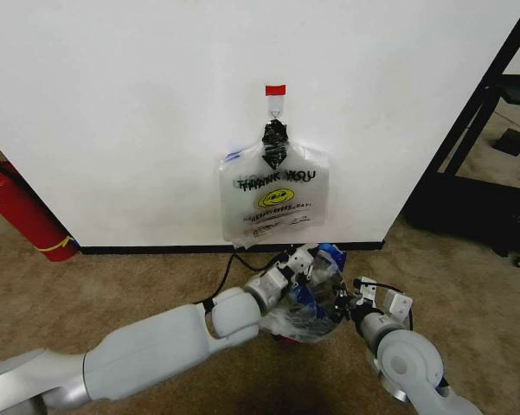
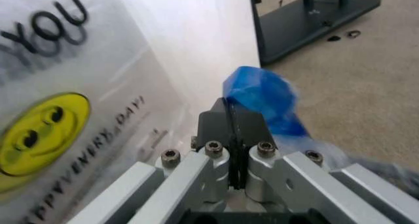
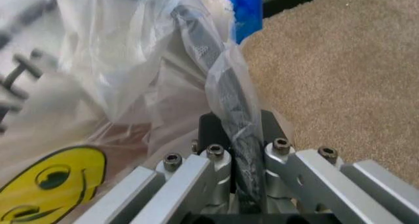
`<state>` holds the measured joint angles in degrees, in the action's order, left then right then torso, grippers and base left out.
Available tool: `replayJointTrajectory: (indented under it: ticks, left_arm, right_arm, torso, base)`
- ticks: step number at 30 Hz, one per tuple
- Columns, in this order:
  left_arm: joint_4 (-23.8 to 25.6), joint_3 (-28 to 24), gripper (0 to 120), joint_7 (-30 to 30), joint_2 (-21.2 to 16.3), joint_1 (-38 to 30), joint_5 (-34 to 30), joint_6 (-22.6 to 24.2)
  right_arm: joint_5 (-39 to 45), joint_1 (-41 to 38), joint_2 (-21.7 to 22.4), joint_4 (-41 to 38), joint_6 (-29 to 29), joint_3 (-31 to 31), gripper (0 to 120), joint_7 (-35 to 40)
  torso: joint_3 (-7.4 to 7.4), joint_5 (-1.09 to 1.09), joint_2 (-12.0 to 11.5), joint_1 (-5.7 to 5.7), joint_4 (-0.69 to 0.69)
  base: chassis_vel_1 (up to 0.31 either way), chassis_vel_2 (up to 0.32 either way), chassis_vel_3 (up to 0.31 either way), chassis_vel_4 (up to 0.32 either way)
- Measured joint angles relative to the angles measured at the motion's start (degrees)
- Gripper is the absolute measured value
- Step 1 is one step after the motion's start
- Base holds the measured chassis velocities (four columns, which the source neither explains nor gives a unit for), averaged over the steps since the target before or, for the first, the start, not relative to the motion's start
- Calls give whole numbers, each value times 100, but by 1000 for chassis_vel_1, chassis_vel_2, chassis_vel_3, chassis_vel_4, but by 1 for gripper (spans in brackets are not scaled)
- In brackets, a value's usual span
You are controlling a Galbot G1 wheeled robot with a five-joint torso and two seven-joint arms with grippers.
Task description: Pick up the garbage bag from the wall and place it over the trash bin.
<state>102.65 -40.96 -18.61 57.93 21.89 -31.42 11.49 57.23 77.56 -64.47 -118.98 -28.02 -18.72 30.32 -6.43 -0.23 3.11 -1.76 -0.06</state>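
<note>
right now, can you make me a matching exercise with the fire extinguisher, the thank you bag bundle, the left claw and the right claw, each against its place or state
Things:
1. fire extinguisher
2. THANK YOU bag bundle
3. left claw
4. right claw

Places or states:
a. shut on the blue-streaked plastic of the garbage bag
b. hanging from the hook under the red tape patch
c. shut on the mesh rim of the trash bin, through the plastic
d. by the wall, at the robot's far left

Pairs: 1-d, 2-b, 3-a, 4-c
</note>
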Motion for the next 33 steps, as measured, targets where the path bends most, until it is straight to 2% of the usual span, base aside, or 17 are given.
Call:
replayJointTrajectory:
  ticks: [9, 11, 16, 19, 33]
  left_arm:
    - [-202, -46, 0, -104, -125, -488, -704, 499]
    - [-317, -113, 0, -136, -186, -682, -1134, 722]
    - [-403, -268, 0, -25, -354, -941, -1341, 811]
    - [-429, -401, 0, 60, -491, -1212, -1632, 952]
    - [-649, -1048, 0, 712, -750, -1937, -2026, 1152]
  right_arm:
    - [-390, 125, 100, -66, 81, 139, 1, -295]
    - [-684, 237, 152, -111, 183, 158, 1, -545]
    - [-811, 362, 210, -175, 303, 106, 1, -770]
    - [-958, 504, 257, -206, 495, -15, 1, -1077]
    - [-1819, 928, 435, -258, 1513, -271, 1, -2280]
  torso:
    - [0, 0, 0, 0, 2]
    - [0, -1, 0, 0, -1]
    - [0, -1, 0, 0, 1]
    - [0, -1, 0, 0, 0]
    - [0, 0, 0, 0, 0]
  base:
    - [0, 0, 0, 0]
    - [0, 0, 0, 0]
    - [0, 0, 0, 0]
    - [0, 0, 0, 0]
    - [0, 0, 0, 0]
